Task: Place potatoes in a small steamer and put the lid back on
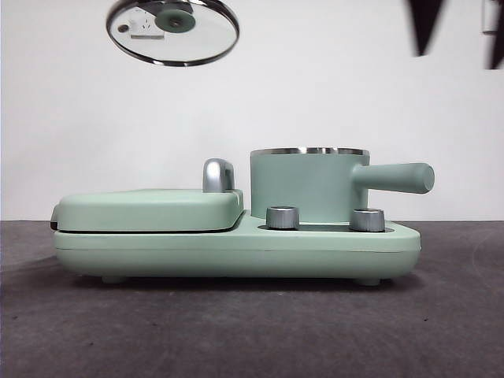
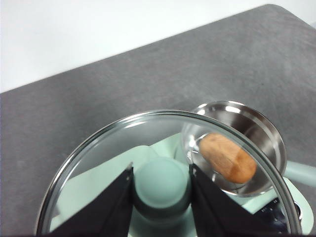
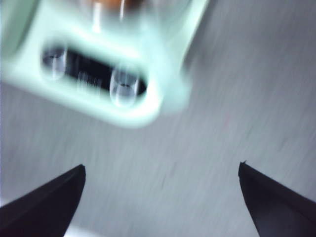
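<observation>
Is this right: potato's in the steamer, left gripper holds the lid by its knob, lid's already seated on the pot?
Not seated. The front view shows the lid held high, off to one side of the steamer. The rest holds: potato inside, left gripper on the knob.

Little of the robot's body shows. In the left wrist view the left gripper [image 2: 160, 197] appears as two flat black jaws with a matte finish, each a broad wedge that narrows to a sharp upper corner; their inner edges run straight and nearly upright. In the right wrist view the right gripper [image 3: 160, 173] shows the same two black jaws as dark triangular wedges tapering to points, their outlines softened by blur. In the front view two black pointed tips [image 1: 425, 24] hang from the top edge at the right. No cables, screws or markings can be made out
</observation>
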### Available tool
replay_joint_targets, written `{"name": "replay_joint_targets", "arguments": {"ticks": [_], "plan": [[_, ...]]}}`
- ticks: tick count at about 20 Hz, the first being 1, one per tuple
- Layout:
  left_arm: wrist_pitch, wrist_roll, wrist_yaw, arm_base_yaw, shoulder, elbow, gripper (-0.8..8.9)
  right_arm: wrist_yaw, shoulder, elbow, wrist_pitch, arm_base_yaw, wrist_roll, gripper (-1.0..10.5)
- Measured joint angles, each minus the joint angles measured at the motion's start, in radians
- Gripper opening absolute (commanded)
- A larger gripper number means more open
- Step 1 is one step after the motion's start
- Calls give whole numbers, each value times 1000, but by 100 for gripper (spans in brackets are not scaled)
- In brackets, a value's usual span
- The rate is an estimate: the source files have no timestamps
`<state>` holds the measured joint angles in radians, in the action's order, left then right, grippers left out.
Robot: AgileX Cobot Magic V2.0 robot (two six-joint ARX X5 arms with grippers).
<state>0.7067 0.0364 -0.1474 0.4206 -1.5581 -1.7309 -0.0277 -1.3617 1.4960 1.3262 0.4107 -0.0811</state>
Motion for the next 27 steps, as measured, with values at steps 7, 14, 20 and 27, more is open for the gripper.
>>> {"name": "replay_joint_targets", "arguments": {"ticks": [7,14,20,27], "plan": [[-102,0,0,80,-108,0,46,-85,617,-530,-297,67,-55,490],[-248,8,0,163,-233,0,15,-84,922,-624,-359,86,-138,490],[-337,53,0,214,-333,0,15,-79,938,-624,-365,86,-185,490],[-416,76,0,219,-377,0,15,-78,938,-624,-369,86,-189,490]]}}
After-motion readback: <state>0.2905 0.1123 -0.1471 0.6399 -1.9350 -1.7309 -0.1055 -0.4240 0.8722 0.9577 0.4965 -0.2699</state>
